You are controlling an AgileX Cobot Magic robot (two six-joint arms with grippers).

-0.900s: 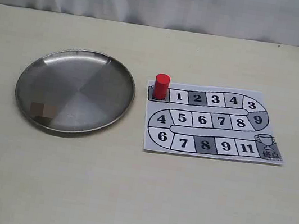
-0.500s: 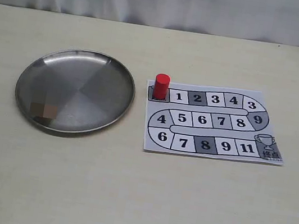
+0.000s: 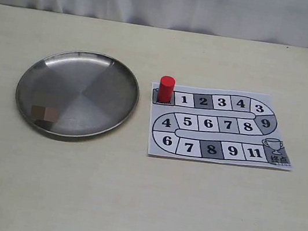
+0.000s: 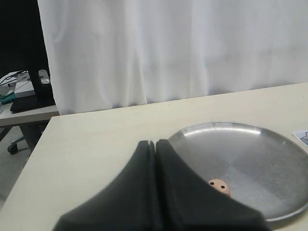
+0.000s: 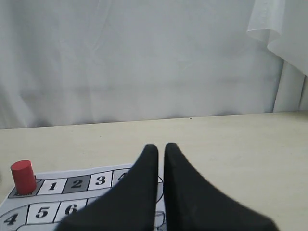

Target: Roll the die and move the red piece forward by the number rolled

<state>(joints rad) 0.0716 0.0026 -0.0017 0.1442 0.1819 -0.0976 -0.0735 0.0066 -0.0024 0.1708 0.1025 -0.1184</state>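
The die (image 3: 44, 113) shows only as a small tan blur in the near-left part of the steel plate (image 3: 107, 79). In the left wrist view the die (image 4: 219, 186) lies in the plate (image 4: 269, 159) with two dark pips on the face that shows, partly hidden behind my left gripper (image 4: 154, 143), which is shut and empty. The red piece (image 3: 166, 88) stands upright on the start square of the paper board (image 3: 206, 137), left of square 1. My right gripper (image 5: 161, 147) is shut and empty short of the board (image 5: 77, 184), apart from the red piece (image 5: 23, 176). Neither gripper appears in the exterior view.
The numbered track runs from 1 next to the red piece to a trophy square (image 3: 274, 149) at the board's near right. A white curtain (image 3: 172, 1) hangs behind the beige table (image 3: 139, 207). The table's left edge (image 4: 33, 159) shows in the left wrist view.
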